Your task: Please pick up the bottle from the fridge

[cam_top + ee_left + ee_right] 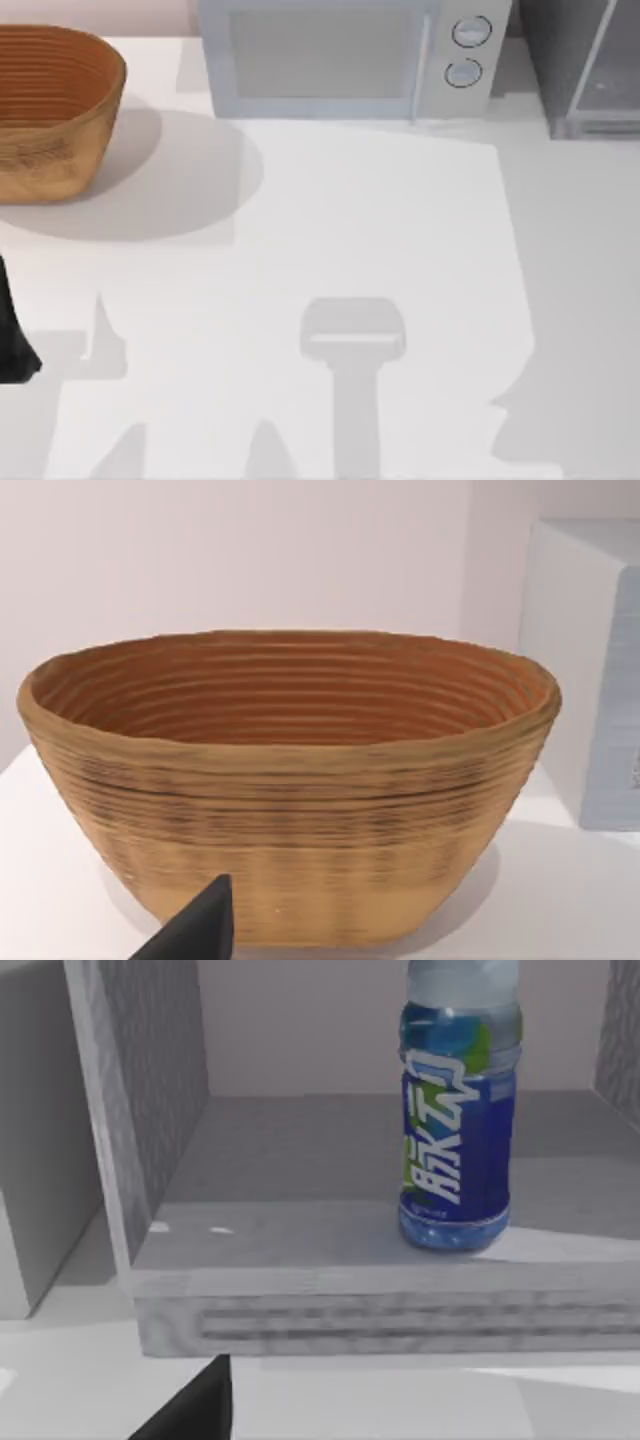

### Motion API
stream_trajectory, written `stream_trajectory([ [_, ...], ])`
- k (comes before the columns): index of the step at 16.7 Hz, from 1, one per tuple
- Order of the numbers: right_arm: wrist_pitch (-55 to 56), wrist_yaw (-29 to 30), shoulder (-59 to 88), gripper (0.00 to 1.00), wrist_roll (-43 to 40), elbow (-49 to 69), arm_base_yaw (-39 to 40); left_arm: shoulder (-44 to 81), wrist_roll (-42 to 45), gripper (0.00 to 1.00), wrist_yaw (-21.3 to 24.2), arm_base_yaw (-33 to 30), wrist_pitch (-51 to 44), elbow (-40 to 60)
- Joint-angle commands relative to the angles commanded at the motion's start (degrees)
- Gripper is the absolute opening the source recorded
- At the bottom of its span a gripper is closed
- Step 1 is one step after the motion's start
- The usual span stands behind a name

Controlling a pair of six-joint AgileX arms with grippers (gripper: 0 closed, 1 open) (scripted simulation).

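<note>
Inside the fridge [170, 1260], on its floor near the front lip, the bottle [458, 1130] stands upright, straight ahead of the right arm's jaws, the nearer pair; whether either pair is released I cannot tell.

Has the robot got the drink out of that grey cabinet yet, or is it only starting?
Only starting. The fridge already looks open, its inside exposed to the right wrist view. The bottle stands upright on the fridge floor with nothing gripping it. The right arm's camera faces it from just outside. Reaching in, gripping and lifting it out are all left. The left arm sits idle facing the woven basket.
</note>
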Motion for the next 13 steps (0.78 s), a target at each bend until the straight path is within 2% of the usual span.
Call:
stream_trajectory([
  [6,19.8,-6.3,20.7,1.0,0.0,2.7,-6.3,0.0,0.0,1.0,0.0,0.0,0.0,0.0],
  [13,23.5,-7.4,23.9,1.0,-0.1,3.5,-7.4,0.0,0.0,1.0,0.0,0.0,0.0,0.0],
])
